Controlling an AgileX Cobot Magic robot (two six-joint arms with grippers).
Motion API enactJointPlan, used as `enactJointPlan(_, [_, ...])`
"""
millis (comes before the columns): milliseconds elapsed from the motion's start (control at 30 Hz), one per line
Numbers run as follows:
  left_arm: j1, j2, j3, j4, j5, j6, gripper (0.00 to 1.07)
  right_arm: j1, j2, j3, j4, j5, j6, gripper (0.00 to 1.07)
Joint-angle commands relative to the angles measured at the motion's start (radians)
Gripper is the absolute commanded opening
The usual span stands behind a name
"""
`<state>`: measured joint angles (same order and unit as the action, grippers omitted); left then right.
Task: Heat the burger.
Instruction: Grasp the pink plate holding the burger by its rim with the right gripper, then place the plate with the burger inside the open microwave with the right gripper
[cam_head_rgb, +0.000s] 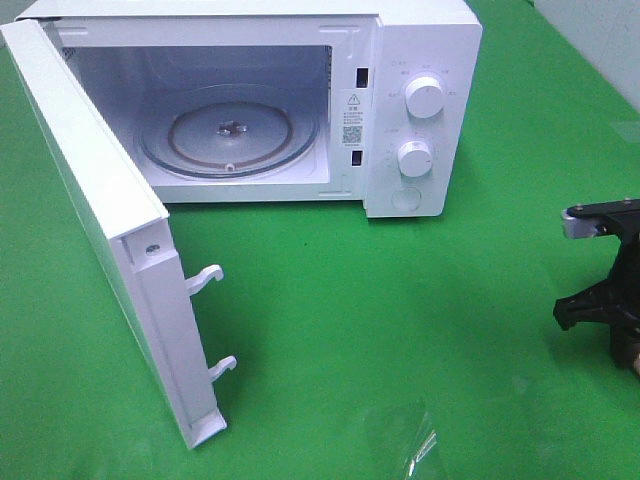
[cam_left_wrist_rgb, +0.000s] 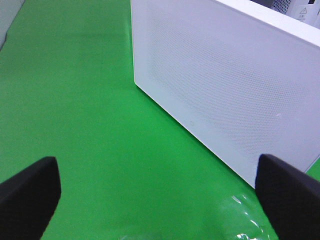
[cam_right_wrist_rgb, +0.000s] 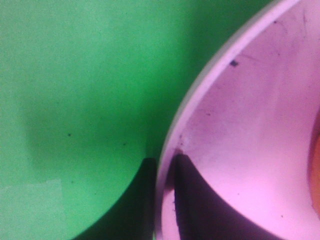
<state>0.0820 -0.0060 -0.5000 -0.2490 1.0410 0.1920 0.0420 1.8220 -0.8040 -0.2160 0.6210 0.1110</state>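
Worktop (cam_head_rgb: 400, 320) cover matt green, felt-like; microwave (cam_head_rgb: 420, 110) casing smooth white, turntable (cam_head_rgb: 230, 130) clear glossy glass; pink plate (cam_right_wrist_rgb: 240, 130) at right claw (cam_right_wrist_rgb: 162, 159) smooth, faintly speckled; left claw (cam_left_wrist_rgb: 160, 200) fingers (cam_left_wrist_rgb: 30, 197) matt black, film (cam_left_wrist_rgb: 245, 220) just beside it clear, crinkled, glossy.

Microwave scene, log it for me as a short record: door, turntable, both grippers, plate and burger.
microwave door: wide open
turntable: bare glass, nothing on it
left gripper: open, holding nothing, facing the door's outer side
right gripper: fingers pinching the rim of the pink plate
burger: only an orange sliver at the frame edge, over the plate
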Motion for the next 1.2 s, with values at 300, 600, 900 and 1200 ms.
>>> enactJointPlan(300, [-0.007,-0.019,0.002,-0.003,0.000,-0.006,0.98,0.082,-0.038,0.020,-0.205,0.055,0.223,0.00])
enactJointPlan(600, [-0.007,-0.019,0.002,-0.003,0.000,-0.006,0.98,0.161,-0.077,0.037,-0.318,0.106,0.324,0.00])
enactJointPlan(900, [-0.007,-0.019,0.002,-0.003,0.000,-0.006,0.98,0.264,-0.077,0.073,-0.430,0.150,0.466,0.00])
enactJointPlan(1200, [-0.007,-0.019,0.002,-0.003,0.000,-0.006,0.98,0.348,-0.077,0.073,-0.468,0.223,0.484,0.00])
